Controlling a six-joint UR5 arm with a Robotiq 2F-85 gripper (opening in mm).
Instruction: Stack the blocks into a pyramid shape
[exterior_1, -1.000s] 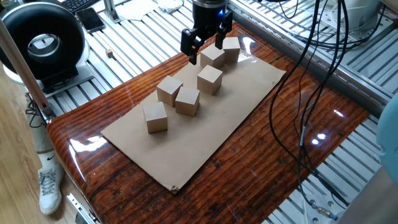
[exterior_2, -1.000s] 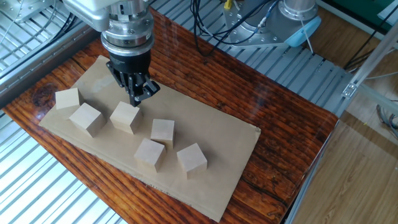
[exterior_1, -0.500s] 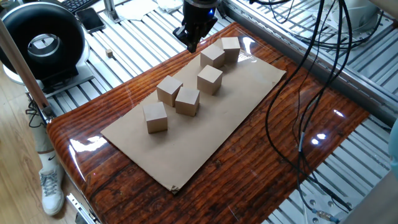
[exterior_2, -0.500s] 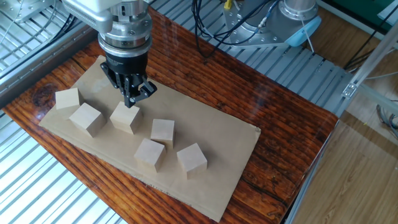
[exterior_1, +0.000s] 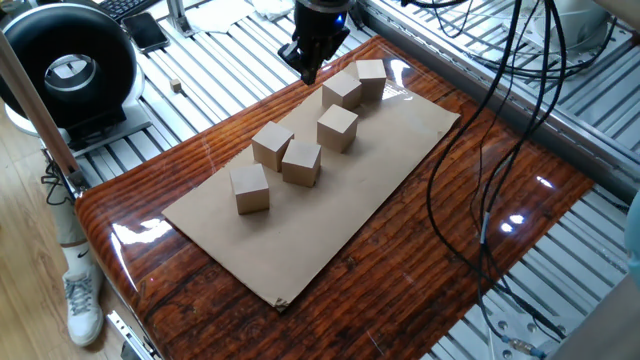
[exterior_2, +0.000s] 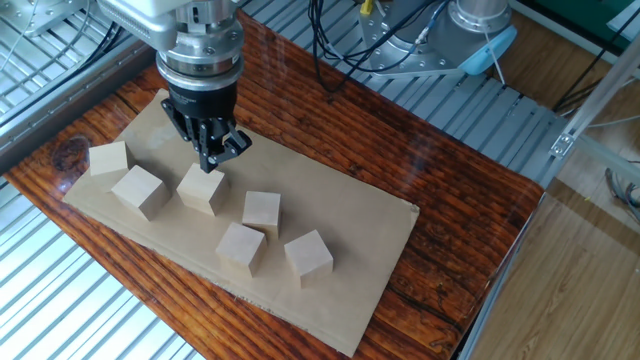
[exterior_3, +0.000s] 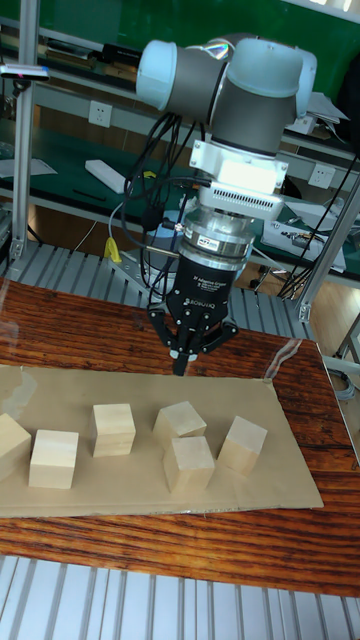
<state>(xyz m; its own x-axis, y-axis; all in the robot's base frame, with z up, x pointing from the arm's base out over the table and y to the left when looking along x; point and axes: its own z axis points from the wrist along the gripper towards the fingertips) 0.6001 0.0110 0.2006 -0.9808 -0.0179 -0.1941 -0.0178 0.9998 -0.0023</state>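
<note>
Nothing is stacked so far: all six blocks sit singly on the cardboard sheet (exterior_1: 380, 170) that covers part of the glossy wooden worktop (exterior_1: 500, 190), each resting on the sheet with none on top of another. In one fixed view they run in a loose diagonal line: the corner block (exterior_1: 371, 77) at the far end, the second block (exterior_1: 342, 91) just beside it, the middle block (exterior_1: 337, 127) a little further on, then a close pair, one block (exterior_1: 272, 144) and its neighbour (exterior_1: 302, 162) nearly touching, and the nearest block (exterior_1: 249, 187) at the end of the row.

The gripper (exterior_2: 213, 155) hangs high above the close pair, holding nothing. From the other fixed view its tips sit well above the blocks, not touching them. The jaws look drawn together into a narrow point in all three views, so they would have to spread before any block could be taken.

By my reckoning the whole job remains: three blocks need pulling together as a base row, two set on those, one on top. The close pair might serve as the start of a base, though they sit at different angles and would want squaring up. The arm seems placed to begin with a block of the close pair, but I can't tell which one it is aiming for
</note>
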